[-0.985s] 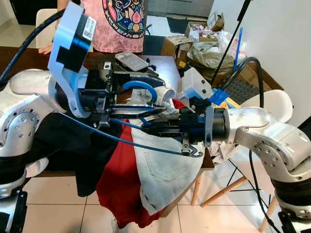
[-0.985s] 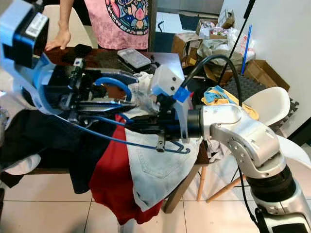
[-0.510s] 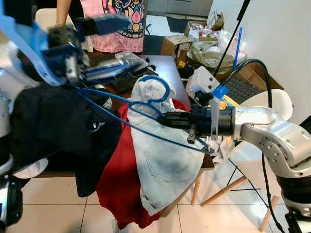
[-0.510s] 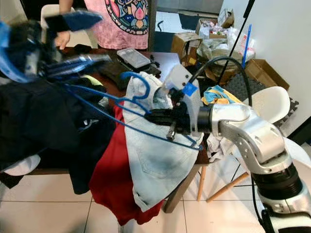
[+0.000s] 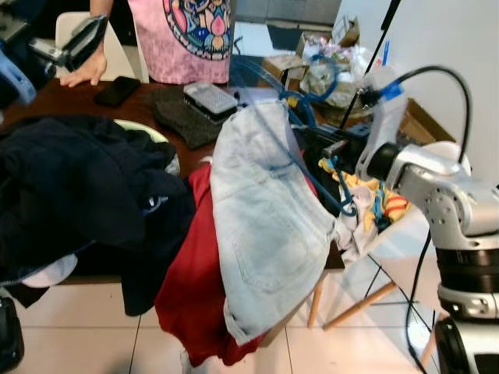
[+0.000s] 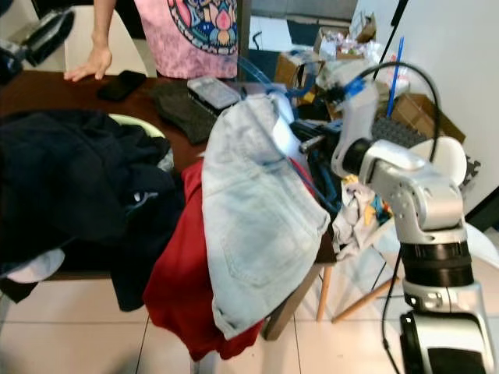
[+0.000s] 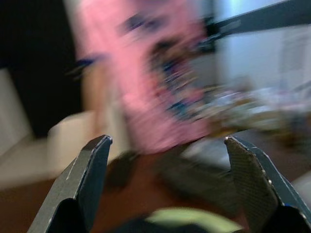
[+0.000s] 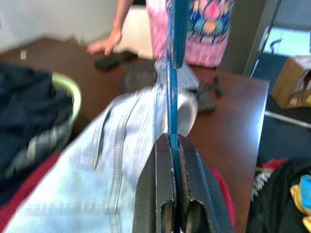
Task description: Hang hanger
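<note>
Right wrist view: right gripper is pinching the blue hanger tight, keeping it upright for hanging; left gripper is sitting wide, free.

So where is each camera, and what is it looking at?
Left eye view: on the head, looking down at the table and light denim shorts; the right arm shows, carrying the blue hanger.
Right eye view: the head's other eye, same scene, same arm.
Left wrist view: on the left wrist, looking between the open left gripper fingers at a blurred person in pink.
Right wrist view: on the right wrist, looking along the right gripper shut on the hanger, over the shorts.
Shared: all show the person's pink shirt.
</note>
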`<state>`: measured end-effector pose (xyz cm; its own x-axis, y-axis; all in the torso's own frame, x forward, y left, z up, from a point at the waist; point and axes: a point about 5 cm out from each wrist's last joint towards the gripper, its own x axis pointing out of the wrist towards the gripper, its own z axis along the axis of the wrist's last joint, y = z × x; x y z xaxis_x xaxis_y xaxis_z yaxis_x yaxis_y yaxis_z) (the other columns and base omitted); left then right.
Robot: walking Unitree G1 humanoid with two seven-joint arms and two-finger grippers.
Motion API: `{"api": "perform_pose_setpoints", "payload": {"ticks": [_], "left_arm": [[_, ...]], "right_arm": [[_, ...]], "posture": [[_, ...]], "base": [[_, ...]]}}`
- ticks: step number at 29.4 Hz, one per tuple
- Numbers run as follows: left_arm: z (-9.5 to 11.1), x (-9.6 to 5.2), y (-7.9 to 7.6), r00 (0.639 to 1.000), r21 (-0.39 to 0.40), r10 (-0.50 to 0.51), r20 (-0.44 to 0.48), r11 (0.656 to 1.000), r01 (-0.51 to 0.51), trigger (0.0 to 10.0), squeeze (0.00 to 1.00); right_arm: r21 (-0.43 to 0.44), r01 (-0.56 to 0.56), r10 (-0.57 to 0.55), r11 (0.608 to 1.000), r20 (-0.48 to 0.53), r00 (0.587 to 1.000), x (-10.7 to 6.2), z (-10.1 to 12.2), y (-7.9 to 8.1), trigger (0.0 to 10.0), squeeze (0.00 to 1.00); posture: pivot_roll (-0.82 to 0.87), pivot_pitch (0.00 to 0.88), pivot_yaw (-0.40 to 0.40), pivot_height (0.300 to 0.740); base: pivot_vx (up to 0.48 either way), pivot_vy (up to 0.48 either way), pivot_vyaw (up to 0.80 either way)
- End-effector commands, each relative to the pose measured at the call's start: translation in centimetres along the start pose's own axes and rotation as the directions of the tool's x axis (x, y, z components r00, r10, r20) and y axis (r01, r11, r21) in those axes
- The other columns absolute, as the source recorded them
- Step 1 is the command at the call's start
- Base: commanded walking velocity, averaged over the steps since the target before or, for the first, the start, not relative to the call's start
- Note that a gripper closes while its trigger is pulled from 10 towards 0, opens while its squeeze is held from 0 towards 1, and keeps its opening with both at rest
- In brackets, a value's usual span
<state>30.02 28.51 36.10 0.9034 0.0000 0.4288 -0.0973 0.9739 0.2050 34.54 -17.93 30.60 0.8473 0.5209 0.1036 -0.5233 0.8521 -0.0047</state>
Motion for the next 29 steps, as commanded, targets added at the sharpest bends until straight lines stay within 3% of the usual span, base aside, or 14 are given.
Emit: {"api": "perform_pose_setpoints", "payload": {"ticks": [1, 3, 5, 6, 10, 19, 29], "left_arm": [[-0.5, -0.2, 0.2, 0.998, -0.002, 0.066, -0.012, 0.998, -0.066, 10.0, 0.0], [-2.0, -0.8, 0.5, 0.987, -0.038, 0.154, -0.051, 0.987, -0.156, 10.0, 0.0], [-2.0, -0.8, 0.5, 0.987, -0.038, 0.154, -0.051, 0.987, -0.156, 10.0, 0.0], [-3.2, -1.2, 0.5, 0.977, -0.093, 0.194, -0.093, 0.975, -0.203, 10.0, 0.0], [-5.7, -1.9, 0.0, 0.955, -0.144, 0.239, -0.175, 0.954, -0.265, 10.0, 0.0], [-5.7, -1.6, -2.0, 0.962, -0.115, 0.227, -0.151, 0.963, -0.245, 10.0, 0.0], [-4.5, -0.8, -3.2, 0.976, -0.127, 0.192, -0.102, 0.971, -0.205, 10.0, 0.0]], "right_arm": [[0.013, 0.003, -0.004, 1.0, 0.044, 0.999, 0.1, 0.6, -0.1, 10.0, 0.0], [0.026, 0.003, -0.004, 1.0, 0.062, 0.998, 0.3, 0.7, 0.1, 10.0, 0.0], [0.026, 0.003, -0.004, 1.0, 0.062, 0.998, 0.3, 0.7, 0.1, 10.0, 0.0], [0.03, -0.002, 0.0, 1.0, 0.066, 0.998, 0.4, 0.6, 0.2, 10.0, 0.0], [0.035, -0.019, 0.016, 0.999, 0.084, 0.996, 0.6, 0.7, 0.8, 10.0, 0.0], [0.092, -0.071, 0.051, 0.993, 0.201, 0.978, 0.8, 1.1, 2.6, 10.0, 0.0], [0.111, -0.053, 0.028, 0.992, 0.215, 0.976, 0.9, 1.0, 2.7, 10.0, 0.0]], "posture": [[0.21, 0.127, -0.063, 0.74], [0.22, 0.124, -0.066, 0.74], [0.22, 0.124, -0.066, 0.74], [0.22, 0.122, -0.063, 0.74], [0.22, 0.119, -0.059, 0.74], [0.21, 0.115, -0.061, 0.74], [0.21, 0.116, -0.062, 0.74]], "base": [[0.0, 0.0, 0.0], [0.0, 0.0, 0.0], [0.0, 0.0, 0.0], [0.0, 0.0, 0.0], [0.0, 0.026, 0.0], [0.0, 0.064, 0.0], [0.0, 0.369, 0.0]]}}
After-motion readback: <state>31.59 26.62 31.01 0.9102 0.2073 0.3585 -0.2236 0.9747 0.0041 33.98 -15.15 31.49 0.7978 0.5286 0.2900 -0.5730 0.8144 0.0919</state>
